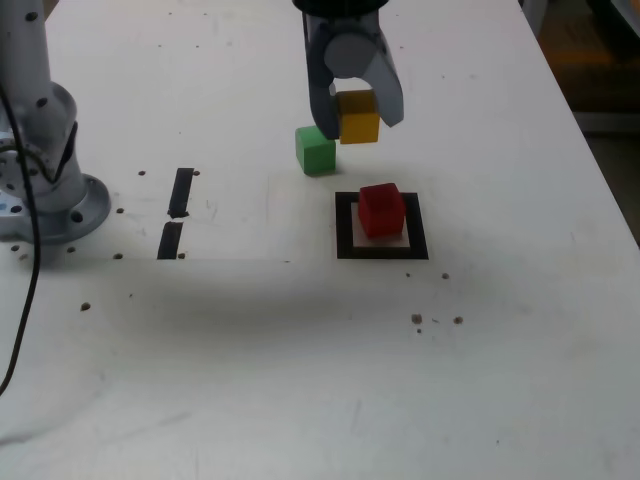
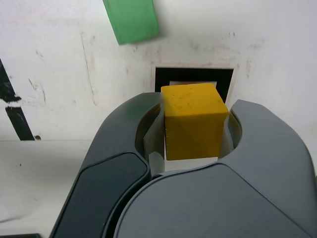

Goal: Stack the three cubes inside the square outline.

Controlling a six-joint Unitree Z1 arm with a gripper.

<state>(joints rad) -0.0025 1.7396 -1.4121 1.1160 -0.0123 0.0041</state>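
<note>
Above the table (image 1: 250,350), your jaws (image 1: 358,115) grip the yellow cube (image 1: 359,118); red cube (image 1: 381,211) sits inside the square outline (image 1: 345,240), green cube (image 1: 316,151) outside. Off-centre release could topple yellow.

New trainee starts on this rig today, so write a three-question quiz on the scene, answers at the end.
1. Which cube is inside the square outline: red, yellow or green?
2. True or false: the gripper holds the green cube.
3. Fill in: the two short tape strips are ____ in colour.

Key: 1. the red cube; 2. false, it holds the yellow cube; 3. black.
</note>
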